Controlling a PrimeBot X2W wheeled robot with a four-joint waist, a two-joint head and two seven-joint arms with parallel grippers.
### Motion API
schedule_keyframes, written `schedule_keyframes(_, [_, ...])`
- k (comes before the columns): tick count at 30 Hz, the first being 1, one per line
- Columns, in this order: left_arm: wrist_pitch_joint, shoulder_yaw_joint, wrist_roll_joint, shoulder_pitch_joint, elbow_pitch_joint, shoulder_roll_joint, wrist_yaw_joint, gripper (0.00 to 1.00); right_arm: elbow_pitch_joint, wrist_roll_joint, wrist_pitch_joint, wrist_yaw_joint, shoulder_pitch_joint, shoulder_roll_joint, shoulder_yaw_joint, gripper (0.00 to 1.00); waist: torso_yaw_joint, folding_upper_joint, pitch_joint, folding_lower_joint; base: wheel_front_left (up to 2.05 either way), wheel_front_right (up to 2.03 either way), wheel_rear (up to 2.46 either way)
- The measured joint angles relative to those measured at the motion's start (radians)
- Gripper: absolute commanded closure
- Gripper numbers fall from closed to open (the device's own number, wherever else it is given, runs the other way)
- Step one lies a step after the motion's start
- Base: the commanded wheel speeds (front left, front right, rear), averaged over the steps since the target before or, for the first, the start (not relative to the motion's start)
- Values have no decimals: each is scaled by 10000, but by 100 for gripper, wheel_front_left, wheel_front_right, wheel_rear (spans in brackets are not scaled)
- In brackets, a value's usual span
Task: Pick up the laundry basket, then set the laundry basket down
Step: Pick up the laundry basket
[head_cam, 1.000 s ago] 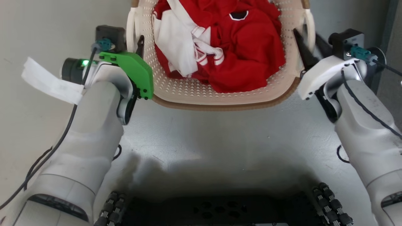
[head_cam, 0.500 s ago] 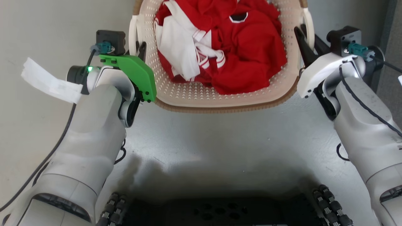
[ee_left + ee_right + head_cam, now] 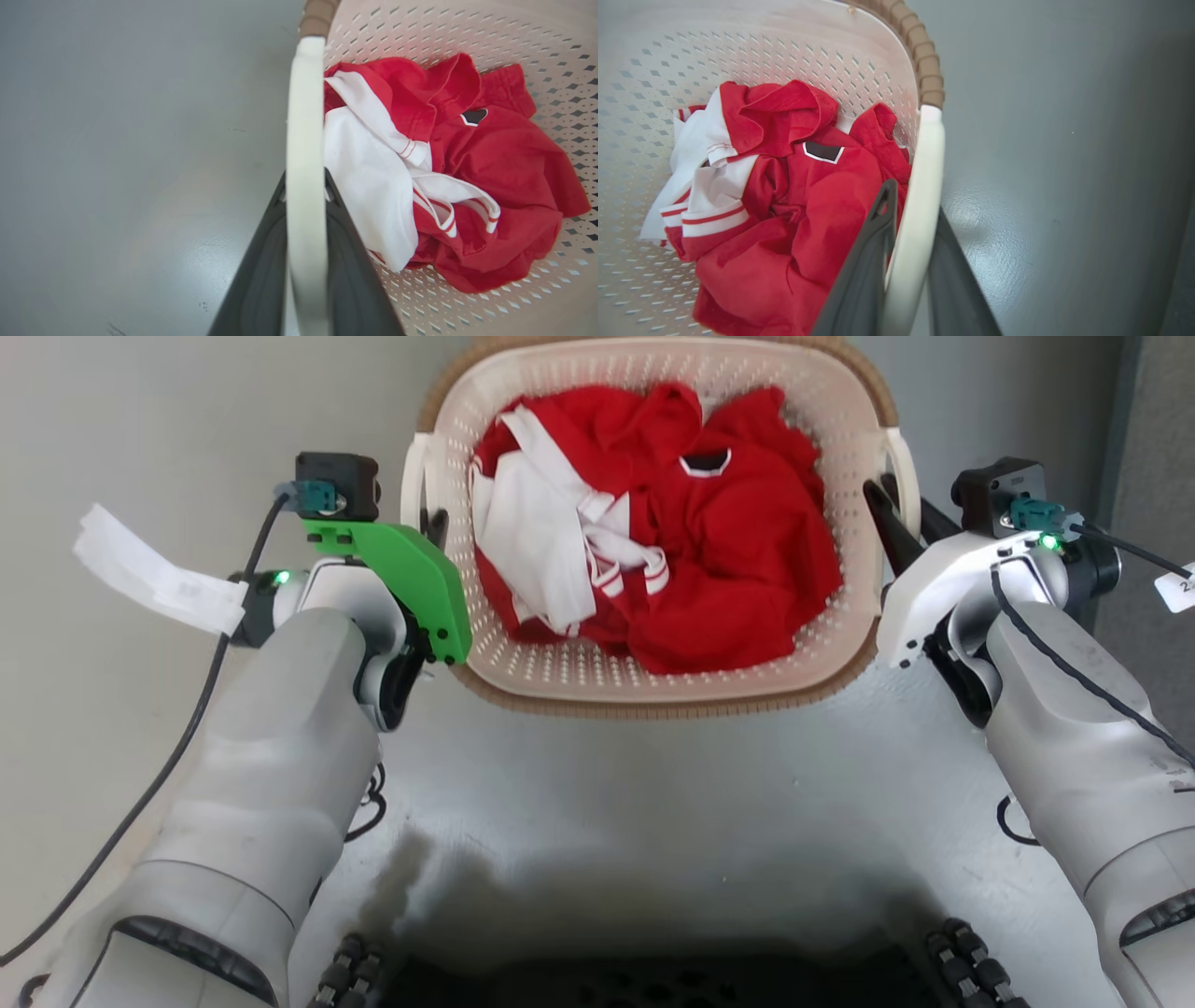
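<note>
Camera shifted — laundry basket (image 3: 653, 695) handles (image 3: 414, 476) clamped, left pincer (image 3: 434, 523), right pincer (image 3: 894, 504)

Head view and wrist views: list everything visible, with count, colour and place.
laundry basket: 1, cream-white perforated, brown woven rim, between the grippers
side handles: 2, white, one per basket side
clothes: crumpled heap, count unclear, red plus white with red stripes, inside the basket
floor: 1, grey, glossy, under everything
paper tags: 2, white, near the left wrist and at the head view's right edge
robot base: 1, black, head view's bottom edge
left gripper: dark fingers, green mount, closed on the left handle
right gripper: dark fingers, white mount, closed on the right handle
</note>
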Motion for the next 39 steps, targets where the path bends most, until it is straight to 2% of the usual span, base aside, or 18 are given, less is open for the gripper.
schedule_keyframes(15, [1544,-596,-1187,684,408,-73,-117,100,1392,809,1578,6,101,395,274,100,-11,0,-1459,0,0,0,0])
schedule_keyframes(39, [3463,-1151,-2165,1161,1191,-52,-12,100,2194,1507,3187,4,595,991,685,100,-371,0,-4334,-1,0,0,0])
